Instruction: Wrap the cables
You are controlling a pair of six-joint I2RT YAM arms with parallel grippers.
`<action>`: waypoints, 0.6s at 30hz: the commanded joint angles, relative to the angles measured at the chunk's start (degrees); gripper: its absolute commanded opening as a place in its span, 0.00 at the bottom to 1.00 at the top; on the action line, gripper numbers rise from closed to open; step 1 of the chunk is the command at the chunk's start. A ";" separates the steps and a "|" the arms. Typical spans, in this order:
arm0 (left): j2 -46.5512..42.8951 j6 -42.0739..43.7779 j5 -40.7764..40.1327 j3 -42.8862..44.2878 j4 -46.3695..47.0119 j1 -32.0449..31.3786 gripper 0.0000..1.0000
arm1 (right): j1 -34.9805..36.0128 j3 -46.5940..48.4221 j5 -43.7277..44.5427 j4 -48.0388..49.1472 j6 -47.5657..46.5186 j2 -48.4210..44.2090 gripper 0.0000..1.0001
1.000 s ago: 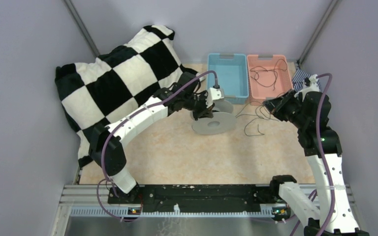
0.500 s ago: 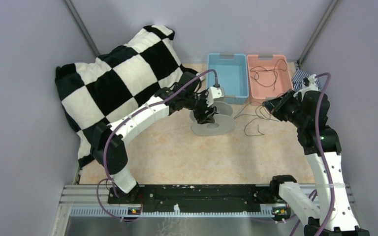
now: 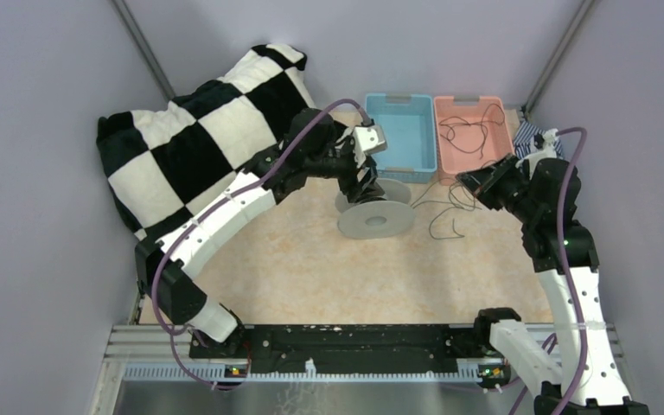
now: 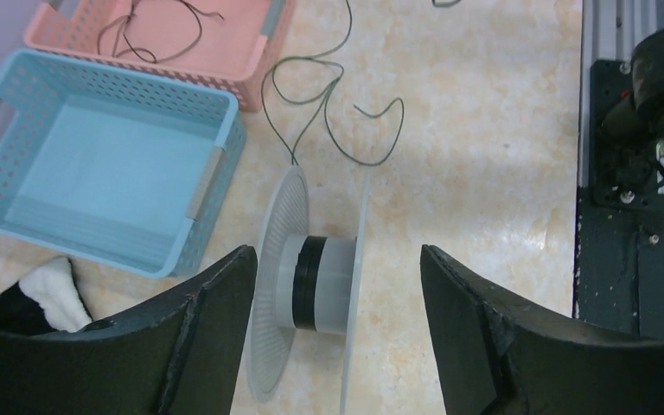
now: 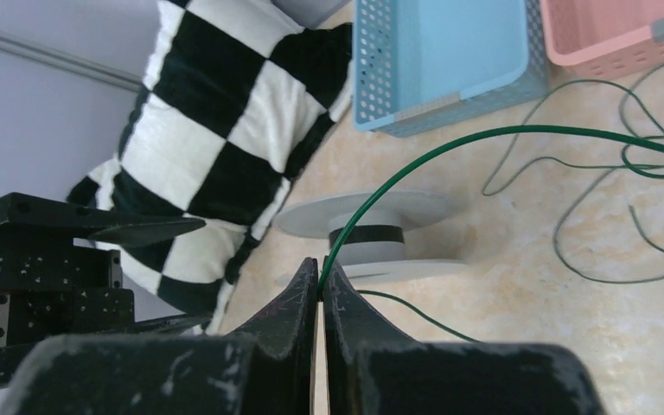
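Tension, I judged, was why my right gripper [image 5: 320, 278] was pinched shut on the thin dark flexible cable [image 5: 484, 134], its slack looped on the beige tabletop [image 3: 311, 268] beside the pale grey round spool [image 3: 377, 220]; my left gripper [image 4: 335, 258] hung wide open, empty, above that spool

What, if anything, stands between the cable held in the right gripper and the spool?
Nothing visible. The right gripper is shut on the cable, with only bare table between it and the spool. The left gripper hangs open above the spool, its fingers either side, not across that path.
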 commanded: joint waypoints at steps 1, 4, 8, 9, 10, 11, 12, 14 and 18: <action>-3.95 -7.60 1.17 -0.41 10.74 -0.08 0.76 | -0.26 -2.08 -6.41 11.12 11.09 -1.31 0.00; -5.89 -14.43 2.53 -3.49 19.42 -0.07 0.76 | 0.04 -6.37 -11.46 23.25 23.79 -1.20 0.00; -8.90 -30.30 2.20 -12.78 38.94 -0.20 0.77 | 1.46 -10.54 -12.18 37.29 35.78 -1.19 0.00; -9.40 -33.08 1.56 -14.80 42.76 -0.37 0.78 | 1.70 -10.27 -12.28 38.86 37.56 -0.84 0.00; -9.87 -35.52 1.00 -17.00 46.06 -0.65 0.78 | 1.88 -9.67 -12.70 40.14 38.20 -0.40 0.00; -10.40 -37.39 -0.05 -19.37 49.47 -0.91 0.79 | 2.16 -8.86 -13.15 41.12 38.82 0.19 0.00; -10.92 -39.18 -0.35 -21.64 53.31 -1.07 0.80 | 2.69 -8.26 -13.31 41.81 39.70 0.69 0.00; -11.35 -42.08 -1.16 -24.26 57.85 -1.14 0.80 | 4.29 -8.00 -12.12 44.50 41.58 1.10 0.00; -11.98 -46.87 -2.36 -26.79 62.45 -0.69 0.80 | 11.31 -9.12 -3.72 49.50 44.11 1.87 0.00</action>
